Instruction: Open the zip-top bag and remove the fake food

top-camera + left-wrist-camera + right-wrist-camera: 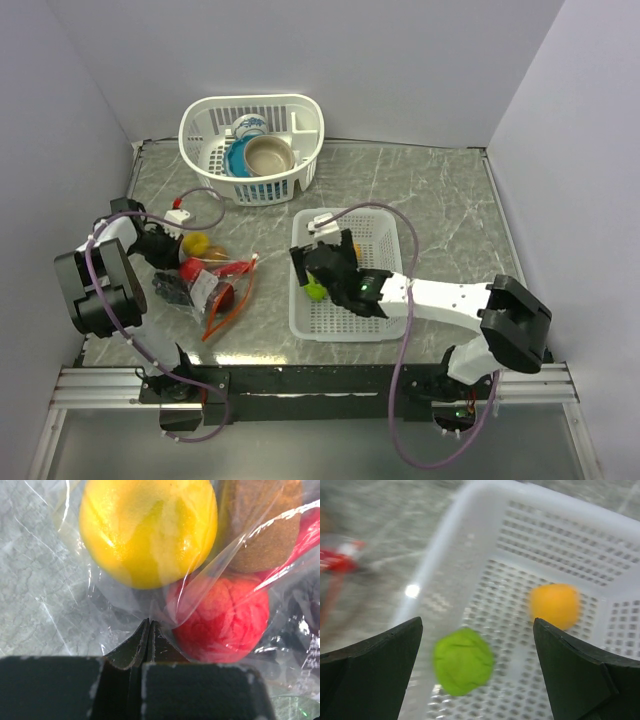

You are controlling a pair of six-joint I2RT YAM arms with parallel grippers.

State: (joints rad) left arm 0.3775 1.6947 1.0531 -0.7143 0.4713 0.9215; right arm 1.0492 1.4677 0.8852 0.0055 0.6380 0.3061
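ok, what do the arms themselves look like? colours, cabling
The left arm and right arm have white links, bulky black joint housings and a lavender cable looping along each. The right shows a small green light. The left end effector and right end effector each have two dark wedge-shaped fingers.

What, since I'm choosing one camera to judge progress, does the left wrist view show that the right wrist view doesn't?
Left wrist only: left fingers shut on the zip-top bag, with yellow fruit, red fruit and a brown piece inside. Right wrist only: open right fingers above the white basket, a green lime and an orange fruit inside. Both: the marbled table.
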